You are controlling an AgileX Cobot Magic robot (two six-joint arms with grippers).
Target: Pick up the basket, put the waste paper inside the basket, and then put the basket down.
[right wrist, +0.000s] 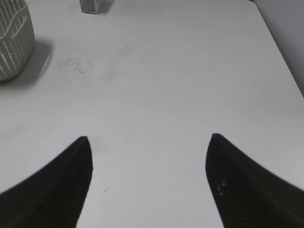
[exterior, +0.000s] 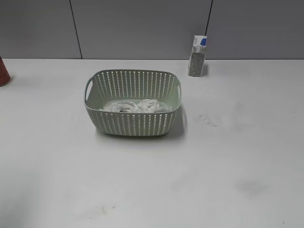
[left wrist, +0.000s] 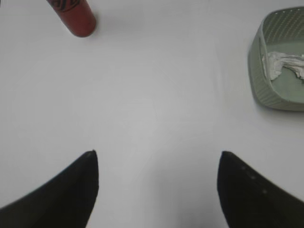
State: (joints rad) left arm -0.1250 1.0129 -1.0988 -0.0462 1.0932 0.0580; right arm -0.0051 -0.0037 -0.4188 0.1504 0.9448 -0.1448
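Far left edge of exterior view: part of a red cylinder (exterior: 3, 72) on the white table (exterior: 228, 156); left wrist view shows it upper left, standing well away from everything. Left gripper (left wrist: 157, 156), lower part of its wrist view: fingers spread wide, nothing between them, over bare table. Basket (exterior: 133, 101) sits centre-left of exterior view, flat on the table, upright, no arm touching it. Waste paper (exterior: 137, 105) inside on the basket floor, crumpled white pieces bunched toward the middle; none seen loose on the table. Left wrist view catches a basket corner at right edge with paper in it. Right gripper (right wrist: 149, 137), lower part of its view: also wide open and empty, basket only at its upper left. Carton (exterior: 198, 55) upper right of centre, upright, near the back wall, apart from the basket.

Judgement: task looks finished, basket down and loaded. Best now: keep both arms clear, don't nudge the basket.
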